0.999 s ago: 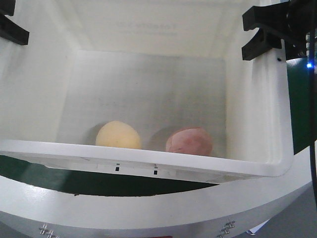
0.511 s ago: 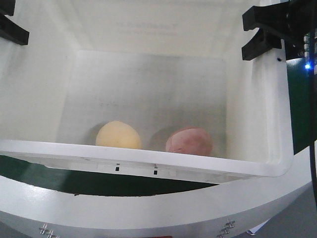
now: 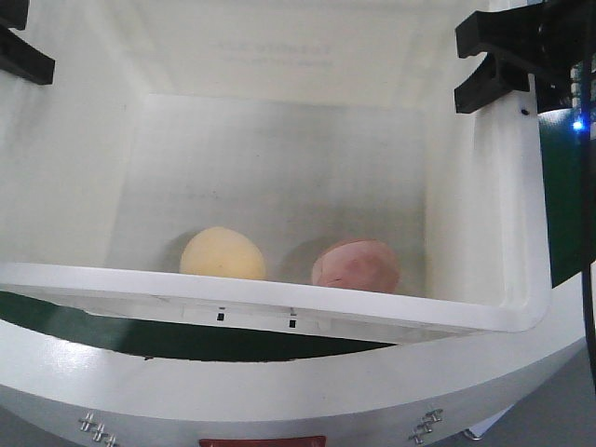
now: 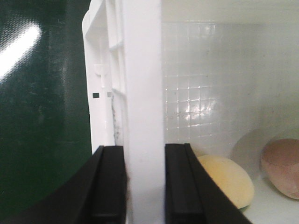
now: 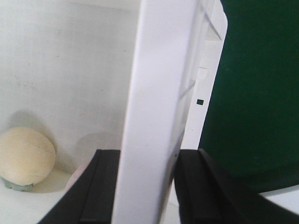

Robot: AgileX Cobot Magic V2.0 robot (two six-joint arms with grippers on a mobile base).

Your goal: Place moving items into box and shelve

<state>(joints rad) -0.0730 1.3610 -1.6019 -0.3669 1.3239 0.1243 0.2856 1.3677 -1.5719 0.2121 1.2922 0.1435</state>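
The box [image 3: 279, 300] is a white tote that fills the front view, open side toward the camera. Two moving items lie on its floor near the front wall: a pale yellow lump [image 3: 222, 254] and a mottled pink lump [image 3: 356, 265]. My left gripper [image 4: 145, 154] is shut on the box's left side wall [image 4: 142, 70], one black finger outside and one inside; the yellow lump [image 4: 229, 179] and pink lump [image 4: 282, 165] lie beyond it. My right gripper [image 5: 147, 158] is shut on the right side wall [image 5: 163, 70], with the yellow lump [image 5: 25, 156] inside.
A dark green surface [image 3: 568, 186] lies beside and under the box, also in the wrist views [image 4: 42, 116] [image 5: 252, 93]. The table's white curved edge [image 3: 279, 391] runs under the box's front rim, with a red label [image 3: 263, 440] at the bottom edge.
The white curved edge has crept up in the front view and a red label now shows at the bottom. Box, lumps and both grippers keep the same places.
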